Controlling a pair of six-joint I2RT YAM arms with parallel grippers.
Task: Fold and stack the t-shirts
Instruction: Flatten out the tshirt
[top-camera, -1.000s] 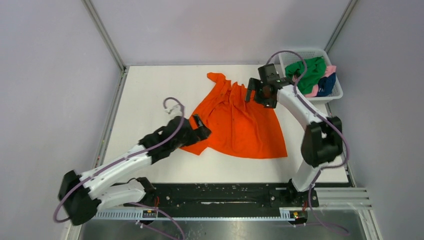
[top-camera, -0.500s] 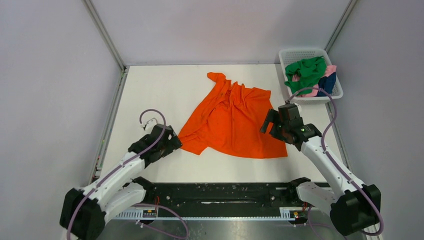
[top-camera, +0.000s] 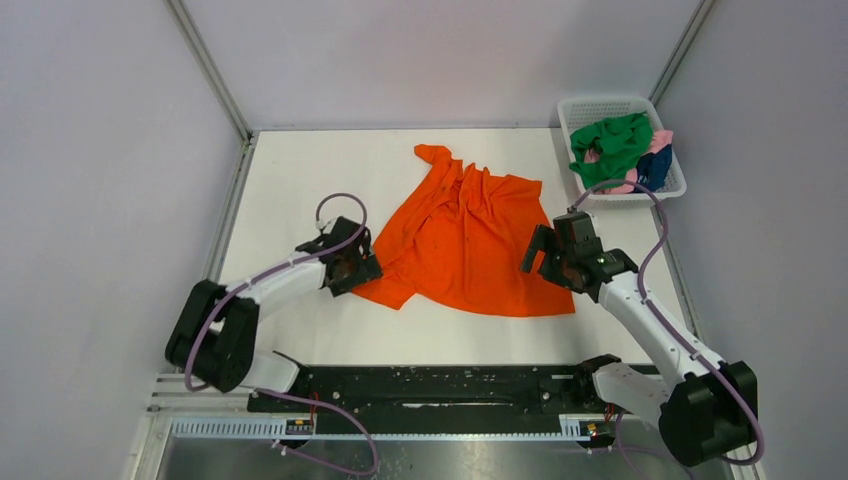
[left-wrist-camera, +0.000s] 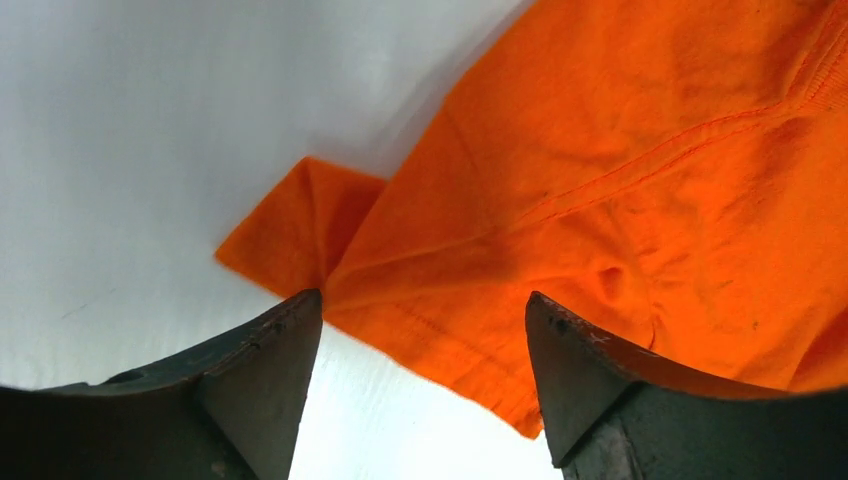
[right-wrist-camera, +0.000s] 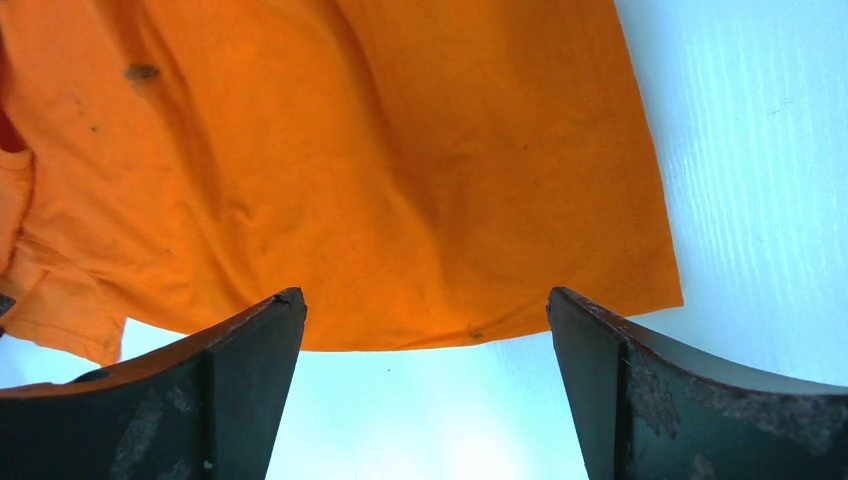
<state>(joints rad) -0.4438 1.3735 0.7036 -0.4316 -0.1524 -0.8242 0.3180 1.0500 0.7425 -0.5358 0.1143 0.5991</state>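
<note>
Left claw (left-wrist-camera: 422, 300) agape and empty; right claw (right-wrist-camera: 425, 295) likewise. Below each, framed between the fingers, an edge of the orange t-shirt (top-camera: 465, 240), lying rumpled and unfolded between the two. Farther out, beyond the right claw: green t-shirt (top-camera: 612, 145), pink t-shirt (top-camera: 625, 186) and navy t-shirt (top-camera: 655, 168) heaped in a white mesh basket (top-camera: 605, 103). Judged barely begun: no fold made, nothing stacked.

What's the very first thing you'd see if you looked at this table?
The bright orange t-shirt lies rumpled in the middle of the white table. An open pincer hangs at each near side of it: the left pincer at its left edge, the right pincer at its right corner. In the far right corner, a white basket holds a green t-shirt, a pink t-shirt and a navy t-shirt.
</note>
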